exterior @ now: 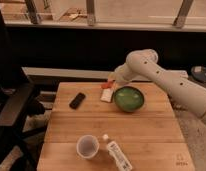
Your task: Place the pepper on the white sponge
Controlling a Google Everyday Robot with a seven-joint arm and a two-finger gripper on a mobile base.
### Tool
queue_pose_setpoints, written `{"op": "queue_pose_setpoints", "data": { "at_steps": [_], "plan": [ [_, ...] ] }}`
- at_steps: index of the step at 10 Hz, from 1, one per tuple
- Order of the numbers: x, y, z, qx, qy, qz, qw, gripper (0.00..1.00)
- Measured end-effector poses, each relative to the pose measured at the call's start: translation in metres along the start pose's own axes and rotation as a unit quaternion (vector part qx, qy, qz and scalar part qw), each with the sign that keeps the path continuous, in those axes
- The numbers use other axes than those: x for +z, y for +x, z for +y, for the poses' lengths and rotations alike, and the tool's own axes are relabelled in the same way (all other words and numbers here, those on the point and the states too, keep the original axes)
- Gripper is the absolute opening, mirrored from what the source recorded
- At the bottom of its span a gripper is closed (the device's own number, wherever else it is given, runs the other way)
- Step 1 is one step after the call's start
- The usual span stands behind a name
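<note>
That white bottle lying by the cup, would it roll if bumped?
Probably: the bottle lies on its side and looks round, so a nudge could roll it. The cup beside it might block it. The gripper is at the white sponge.
</note>
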Motion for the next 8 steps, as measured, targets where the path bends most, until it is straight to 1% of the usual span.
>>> {"op": "queue_pose_setpoints", "data": {
  "at_steps": [5, 6, 8],
  "plan": [
    [0.002, 0.001, 0.001, 0.002, -0.002, 0.001, 1.0, 0.0],
    [0.006, 0.003, 0.001, 0.008, -0.003, -0.003, 1.0, 0.0],
    [0.039, 0.004, -0.003, 0.03, -0.005, -0.029, 0.9991, 0.0]
  ]
}}
